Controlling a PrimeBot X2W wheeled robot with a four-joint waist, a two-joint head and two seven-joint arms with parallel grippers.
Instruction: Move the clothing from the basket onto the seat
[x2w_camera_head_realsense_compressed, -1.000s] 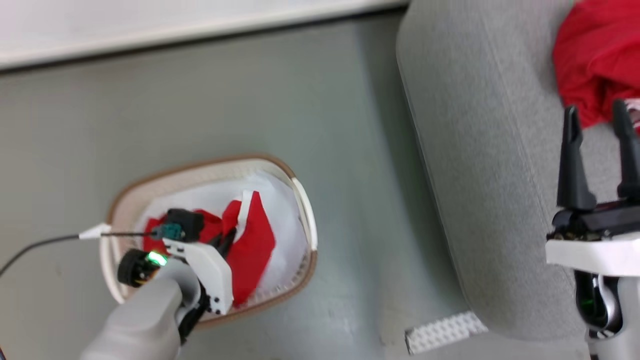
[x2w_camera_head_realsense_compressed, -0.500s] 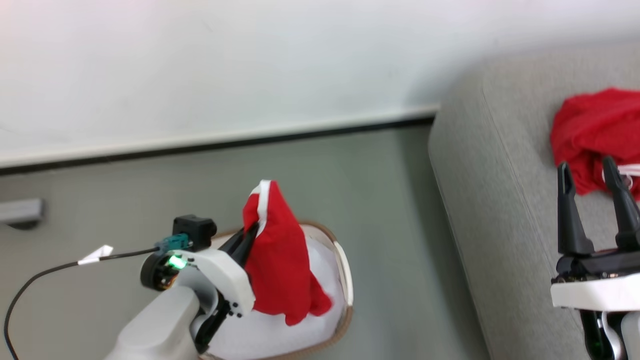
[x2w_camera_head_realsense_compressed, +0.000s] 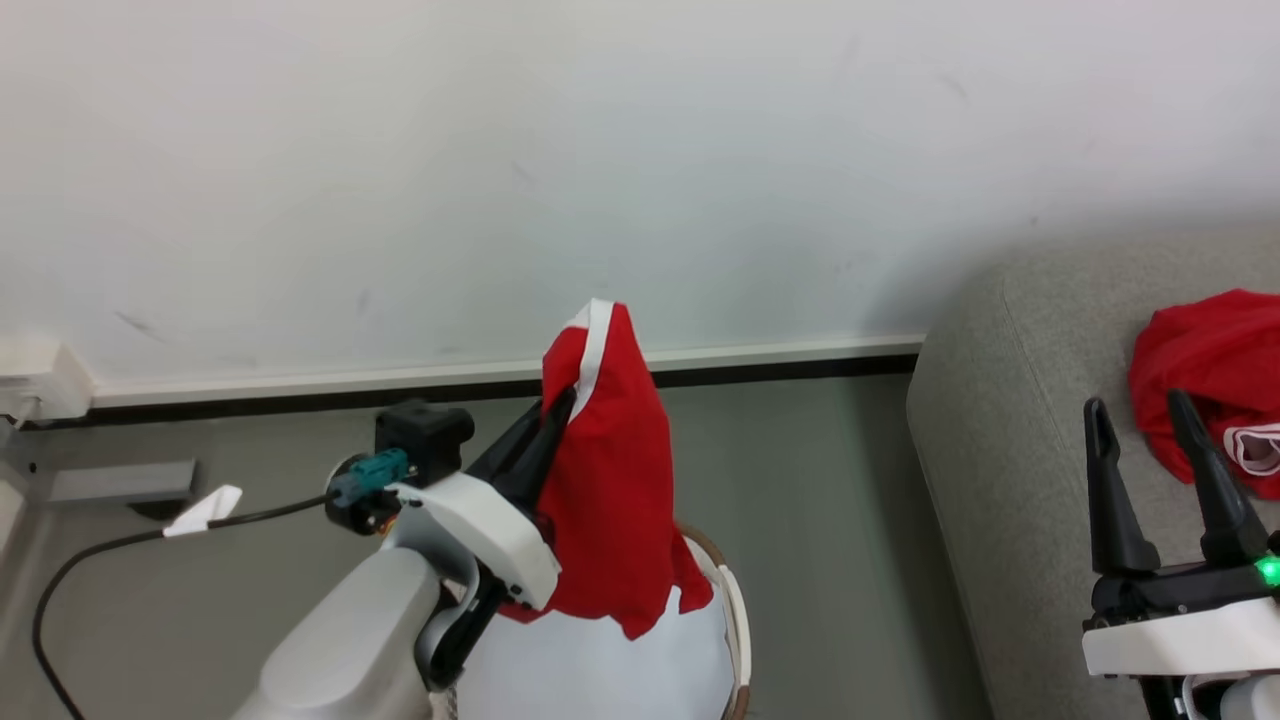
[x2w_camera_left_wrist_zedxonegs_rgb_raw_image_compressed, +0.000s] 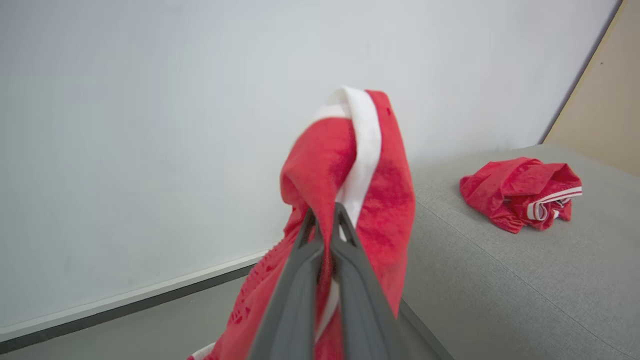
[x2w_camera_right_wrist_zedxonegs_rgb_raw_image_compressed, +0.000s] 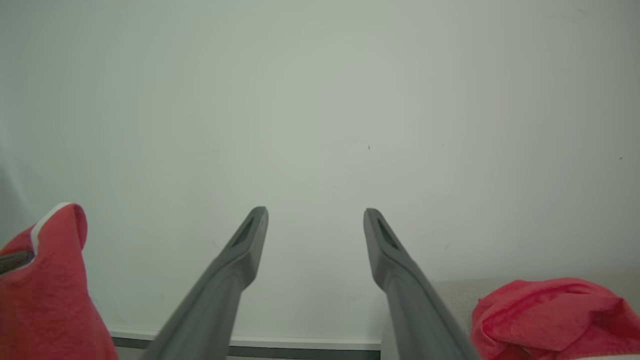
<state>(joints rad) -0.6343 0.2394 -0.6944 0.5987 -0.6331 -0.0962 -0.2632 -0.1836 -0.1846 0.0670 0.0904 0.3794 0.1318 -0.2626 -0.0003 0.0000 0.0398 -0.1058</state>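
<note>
**Head view.** At lower left, left gripper (x2w_camera_head_realsense_compressed: 558, 408) with fingers clenched on a red garment (x2w_camera_head_realsense_compressed: 610, 500), held up above the laundry basket (x2w_camera_head_realsense_compressed: 737, 620). Fabric draped down from the fingertips, its lower edge over the white sheet (x2w_camera_head_realsense_compressed: 600, 670) inside the basket; cannot tell whether touching it. Basket standing on the grey-green floor (x2w_camera_head_realsense_compressed: 800, 480), near the grey sofa (x2w_camera_head_realsense_compressed: 1010, 480) but apart from it. Second red garment (x2w_camera_head_realsense_compressed: 1200, 370) crumpled on the sofa at far right. Right gripper (x2w_camera_head_realsense_compressed: 1137, 402) at lower right over the sofa, fingers released and spread wide, grasping nothing, tips near the second red garment. Black cable (x2w_camera_head_realsense_compressed: 100, 550) trailing from the left wrist across the floor. White wall (x2w_camera_head_realsense_compressed: 600, 150) behind.

**Left wrist view.** Left gripper (x2w_camera_left_wrist_zedxonegs_rgb_raw_image_compressed: 325, 212) fingers pressed together, a fold of the red garment (x2w_camera_left_wrist_zedxonegs_rgb_raw_image_compressed: 385, 200) pinched between them. White trim band (x2w_camera_left_wrist_zedxonegs_rgb_raw_image_compressed: 367, 130) curving over the bunched top, above the fingertips. Sofa (x2w_camera_left_wrist_zedxonegs_rgb_raw_image_compressed: 500, 290) to the right, with the second red garment (x2w_camera_left_wrist_zedxonegs_rgb_raw_image_compressed: 515, 192) lying on it, well apart from the held one.

**Right wrist view.** Right gripper (x2w_camera_right_wrist_zedxonegs_rgb_raw_image_compressed: 316, 212) fingers parted wide, nothing between them, pointed at the wall (x2w_camera_right_wrist_zedxonegs_rgb_raw_image_compressed: 320, 100). Red garment (x2w_camera_right_wrist_zedxonegs_rgb_raw_image_compressed: 45, 300) at the lower left edge. Second red garment (x2w_camera_right_wrist_zedxonegs_rgb_raw_image_compressed: 545, 315) at lower right on the sofa (x2w_camera_right_wrist_zedxonegs_rgb_raw_image_compressed: 455, 295).
</note>
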